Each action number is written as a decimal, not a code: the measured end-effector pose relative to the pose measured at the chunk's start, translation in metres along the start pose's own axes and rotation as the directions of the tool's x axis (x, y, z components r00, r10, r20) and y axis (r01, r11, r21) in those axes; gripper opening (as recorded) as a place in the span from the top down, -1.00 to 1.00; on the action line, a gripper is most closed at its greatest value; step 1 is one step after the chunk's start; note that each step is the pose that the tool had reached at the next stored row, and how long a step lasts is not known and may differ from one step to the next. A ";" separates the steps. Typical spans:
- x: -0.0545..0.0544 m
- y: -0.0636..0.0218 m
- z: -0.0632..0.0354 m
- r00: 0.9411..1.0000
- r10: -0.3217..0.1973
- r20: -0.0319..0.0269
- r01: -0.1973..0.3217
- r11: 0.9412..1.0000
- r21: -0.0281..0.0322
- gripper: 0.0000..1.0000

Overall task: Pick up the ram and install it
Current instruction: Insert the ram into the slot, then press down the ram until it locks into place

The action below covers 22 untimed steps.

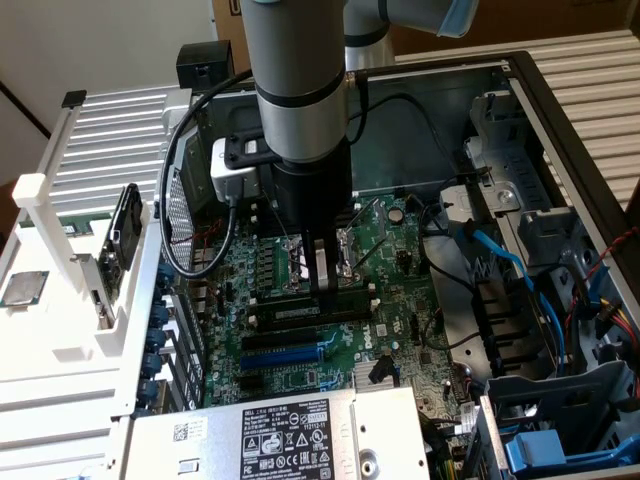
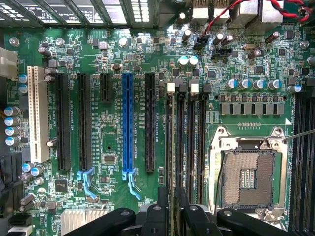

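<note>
My gripper [image 1: 322,284] hangs straight down from the arm over the green motherboard [image 1: 400,300], at the row of black memory slots [image 2: 194,137] beside the CPU socket [image 2: 248,177]. In the wrist view its two black fingers [image 2: 162,209] stand apart on either side of the outermost slot, the one next to the long black expansion slot [image 2: 150,123]. The ram [image 2: 170,142] shows only as a thin dark edge along that slot, running into the gap between the fingers. The fingers do not press on it. The slot's white end clip [image 2: 171,87] sits at the far end.
The blue expansion slot [image 2: 128,123] and several black ones lie beside the memory slots. The power supply [image 1: 290,430] fills the case's near edge. Drive cages and blue cables [image 1: 520,270] crowd the exterior view's right. A white rack [image 1: 70,290] stands at its left.
</note>
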<state>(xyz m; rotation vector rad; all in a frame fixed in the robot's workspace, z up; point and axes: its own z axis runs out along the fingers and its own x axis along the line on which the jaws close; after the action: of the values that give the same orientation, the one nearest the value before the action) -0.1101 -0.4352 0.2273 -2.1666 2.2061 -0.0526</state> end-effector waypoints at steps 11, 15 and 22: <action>0.000 0.0024 -0.0076 1.000 0.000 0.000 0.000 1.000 0.000 0.59; 0.000 0.0029 -0.0114 1.000 0.000 0.000 0.000 1.000 0.000 0.59; 0.000 0.0036 -0.0124 1.000 0.000 0.000 0.000 1.000 0.000 0.59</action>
<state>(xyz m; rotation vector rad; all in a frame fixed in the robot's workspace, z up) -0.1144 -0.4352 0.2394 -2.1665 2.2060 -0.0529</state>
